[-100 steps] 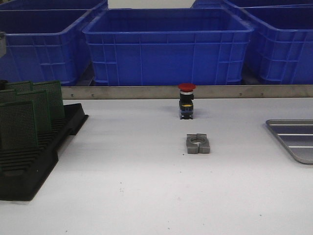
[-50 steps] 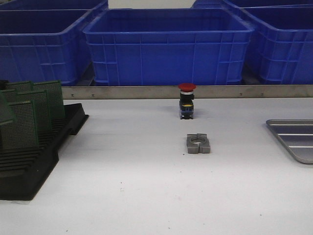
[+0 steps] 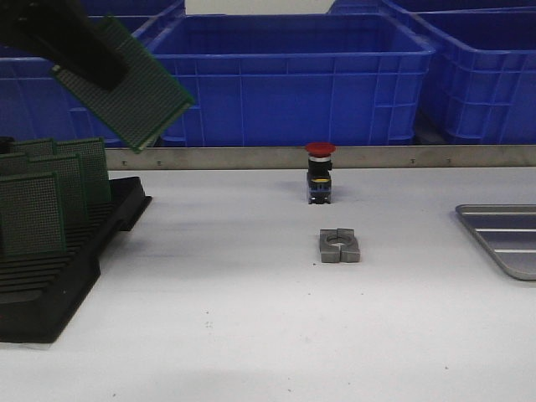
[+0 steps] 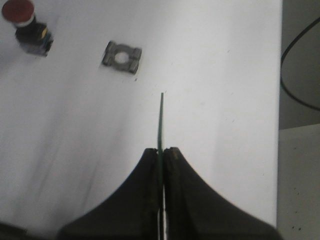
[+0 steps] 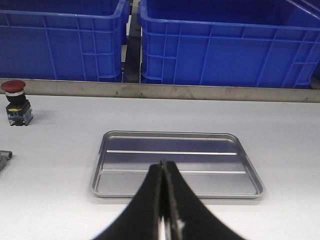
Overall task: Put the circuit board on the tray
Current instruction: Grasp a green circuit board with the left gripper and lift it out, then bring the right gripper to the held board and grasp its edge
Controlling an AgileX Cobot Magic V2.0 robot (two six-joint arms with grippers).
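Green circuit board (image 3: 126, 84) held tilted in air above black rack (image 3: 59, 276), left gripper (image 4: 161, 152) clamped on its edge; left wrist view shows it edge-on; tray (image 5: 175, 165) cut off at front view's right, whole in right wrist view, right gripper (image 5: 163, 167) closed, holding nothing.

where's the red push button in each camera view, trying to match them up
Front view: red push button stands mid-table, beyond the grey metal clamp block.
Left wrist view: at the picture's edge, near the same block.
Right wrist view: at the edge, apart from the tray.
Shared landmark: the clamp block.
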